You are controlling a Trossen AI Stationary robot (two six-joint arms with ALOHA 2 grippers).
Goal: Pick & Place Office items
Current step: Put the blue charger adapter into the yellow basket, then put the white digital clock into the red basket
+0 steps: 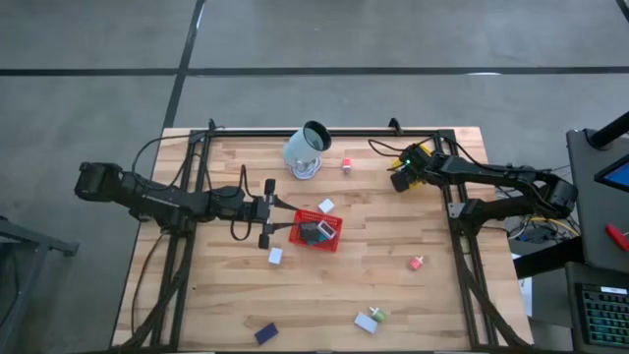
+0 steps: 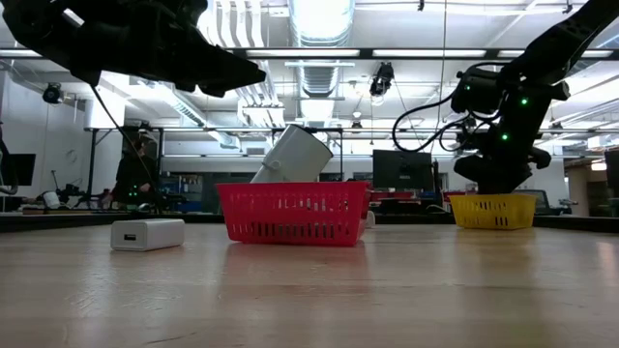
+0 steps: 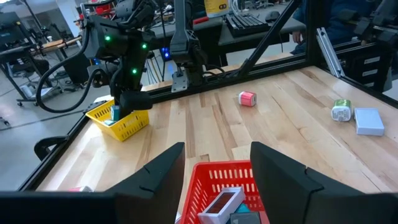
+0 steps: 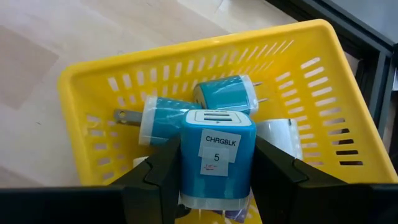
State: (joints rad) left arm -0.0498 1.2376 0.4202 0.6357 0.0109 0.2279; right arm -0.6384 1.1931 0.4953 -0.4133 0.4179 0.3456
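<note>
I have a teal charger block (image 4: 216, 158) clamped between the fingers of my right claw (image 4: 217, 180), hanging just above the yellow mesh tray (image 4: 311, 46) near the desk's far right corner; two more teal chargers (image 4: 186, 112) already lie inside it. My left claw (image 3: 214, 174) hovers with its fingers apart and nothing between them over the near end of the red mesh tray (image 1: 319, 231) at the middle of the desk, where a white block (image 3: 221, 205) and a dark one sit. Other office items are scattered loose: a white block (image 1: 275, 256) just beside the red tray, a pink-red piece (image 1: 417, 263) toward the right edge, a dark blue one (image 1: 265, 333) and a white and green pair (image 1: 371, 320) along the near edge; a pale cup (image 1: 307, 149) lies tipped by the far edge. My worry: if I release too high, the charger may bounce off the two below and hop over the low wall; if I go lower, my fingers may catch the mesh and drag the tray.
</note>
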